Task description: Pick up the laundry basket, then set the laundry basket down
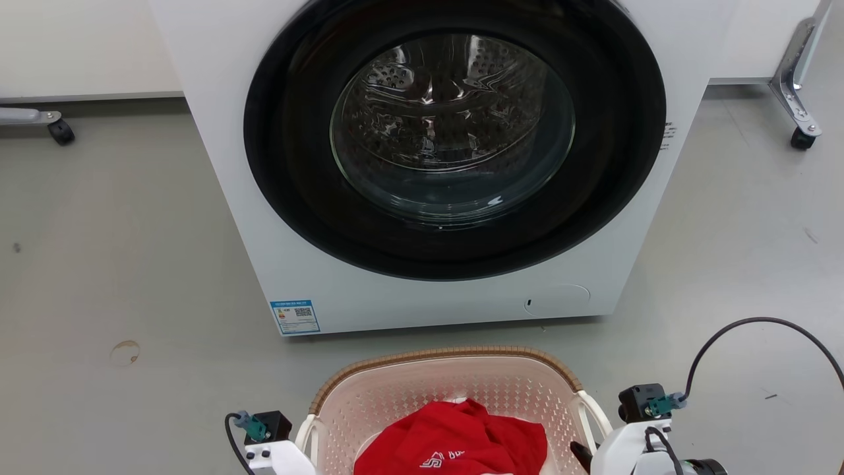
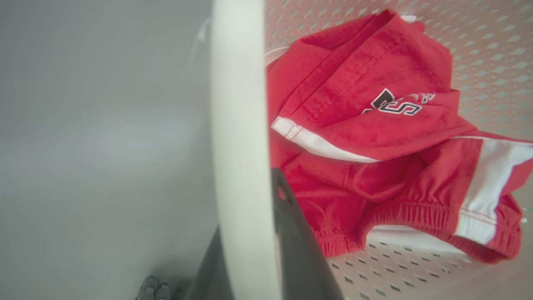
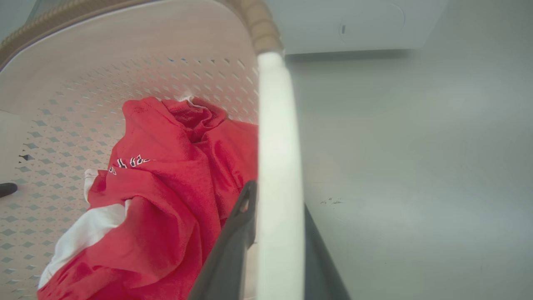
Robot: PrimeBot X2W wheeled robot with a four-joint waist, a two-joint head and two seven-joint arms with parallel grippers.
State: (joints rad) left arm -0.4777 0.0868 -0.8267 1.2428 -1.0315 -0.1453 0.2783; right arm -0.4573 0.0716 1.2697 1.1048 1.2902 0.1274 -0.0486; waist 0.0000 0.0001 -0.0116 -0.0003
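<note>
The laundry basket (image 1: 448, 357), pale pink and perforated with a brown woven-look rim, sits at the bottom middle of the head view, in front of the washing machine. A red garment (image 1: 455, 441) with white trim lies inside it. In the left wrist view my left gripper (image 2: 245, 237) is shut on the basket's white left handle (image 2: 237, 125), which runs between the dark fingers (image 2: 293, 241). My right gripper (image 3: 277, 221) is shut on the white right handle (image 3: 277, 137) in the same way. Whether the basket touches the floor I cannot tell.
A big white washing machine (image 1: 316, 290) with a round dark door (image 1: 455, 132) stands close behind the basket. Caster legs stand at the far left (image 1: 59, 132) and far right (image 1: 801, 128). Grey floor (image 1: 119, 264) spreads to both sides.
</note>
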